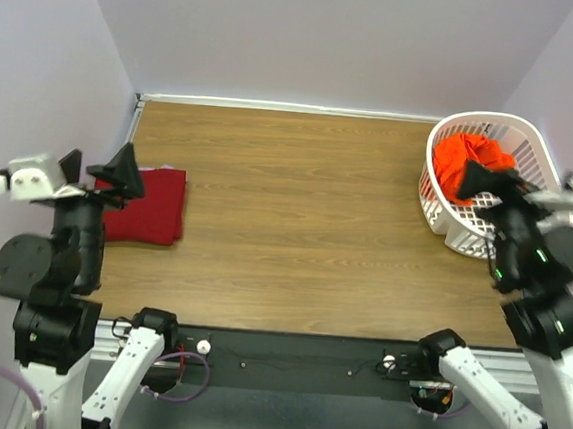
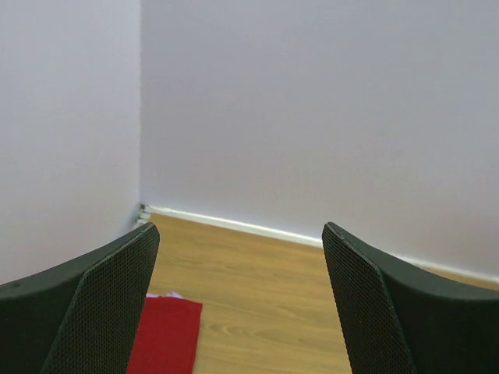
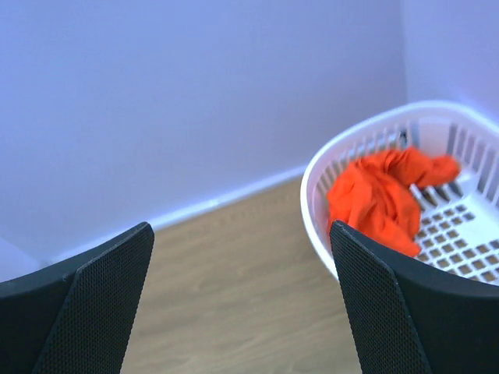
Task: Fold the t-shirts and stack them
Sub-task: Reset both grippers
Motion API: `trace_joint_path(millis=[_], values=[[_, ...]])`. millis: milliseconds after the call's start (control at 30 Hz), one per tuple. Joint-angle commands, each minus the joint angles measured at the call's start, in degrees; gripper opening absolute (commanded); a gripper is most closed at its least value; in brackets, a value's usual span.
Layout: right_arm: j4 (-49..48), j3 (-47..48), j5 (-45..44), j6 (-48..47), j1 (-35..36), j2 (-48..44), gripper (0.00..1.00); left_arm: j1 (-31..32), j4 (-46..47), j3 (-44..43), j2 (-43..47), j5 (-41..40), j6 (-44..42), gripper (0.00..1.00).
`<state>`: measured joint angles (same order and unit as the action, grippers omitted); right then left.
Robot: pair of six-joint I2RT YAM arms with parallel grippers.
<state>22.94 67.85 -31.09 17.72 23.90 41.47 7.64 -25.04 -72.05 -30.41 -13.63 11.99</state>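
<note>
**1. T-shirts (qty 2 in view)**
- Dark red t-shirt [image 1: 146, 217]: qty 1. Crimson cloth, folded flat into a neat rectangle w/ straight edges. Lies on the tabletop [image 1: 296, 225], well apart from the basket [image 1: 486, 119], at the opposite side edge.
- Orange-red t-shirt [image 1: 470, 160]: qty 1. Bright cloth, unfolded, crumpled in a loose heap. Lies inside the basket, against its rear wall; part of the lattice floor shows bare beside it.

**2. Basket (qty 1)**
- White plastic, oval, lattice walls and floor. Stands upright at the rear corner of the tabletop.

**3. Fingers (2 arms, 2 fingers ea.)**
- Left gripper [image 2: 239, 226]: fingers spread wide, released, nothing between them. Raised above the dark red t-shirt, well apart from the basket, no contact w/ the cloth.
- Right gripper [image 3: 240, 227]: fingers spread wide, released, nothing between them. Held high above the tabletop, well clear of the basket's rim, apart from the orange-red t-shirt.
</note>
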Motion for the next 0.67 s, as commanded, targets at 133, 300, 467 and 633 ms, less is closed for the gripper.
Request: trace_joint_path(millis=[133, 300, 467, 633], values=[[2.99, -5.45, -1.87, -8.83, -0.08, -18.52, 1.00, 0.80, -6.60, -0.90, 3.25, -12.56, 0.49, 0.93], [2.99, -7.73, -0.55, -8.93, -0.08, -22.14, 1.00, 0.89, -6.43, -0.55, 3.34, -12.91, 2.16, 0.93], [2.90, -9.49, 1.30, -8.49, 0.01, -22.58, 1.00, 1.41, -5.99, -0.46, 2.38, -10.90, 2.25, 0.93], [2.99, -10.11, 1.21, -8.13, 0.01, -22.93, 1.00, 1.41, -4.41, 2.08, 2.99, -7.83, 2.60, 0.93]])
